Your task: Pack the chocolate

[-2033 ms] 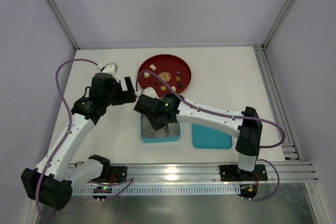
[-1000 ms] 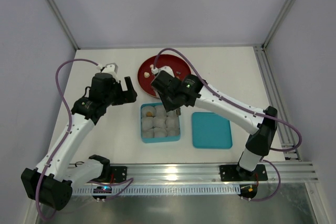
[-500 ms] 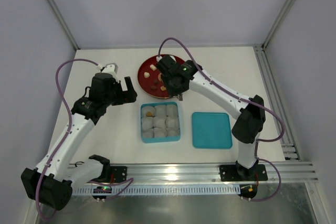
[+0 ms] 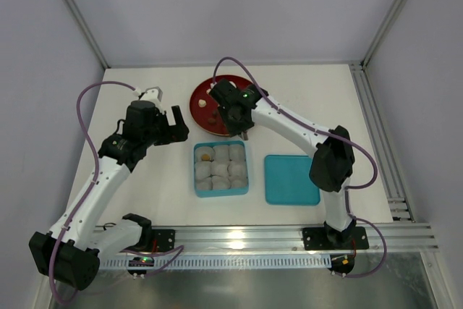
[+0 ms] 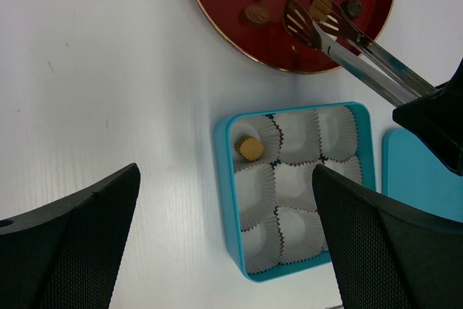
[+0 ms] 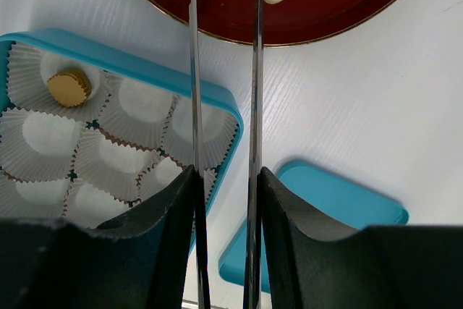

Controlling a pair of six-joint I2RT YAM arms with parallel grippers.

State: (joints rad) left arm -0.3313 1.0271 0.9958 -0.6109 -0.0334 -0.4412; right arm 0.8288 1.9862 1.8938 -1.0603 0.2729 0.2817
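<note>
Chocolate pieces mostly sat on the red plate, with 1 tan one in a corner cup of the blue box. Right gripper was clamped on tongs, whose tips were apart over the plate with a tan piece between them. Left gripper hung wide open.

white table | holds: red plate; teal box; teal lid

Left hand gapes; right hand grips tongs.
</note>
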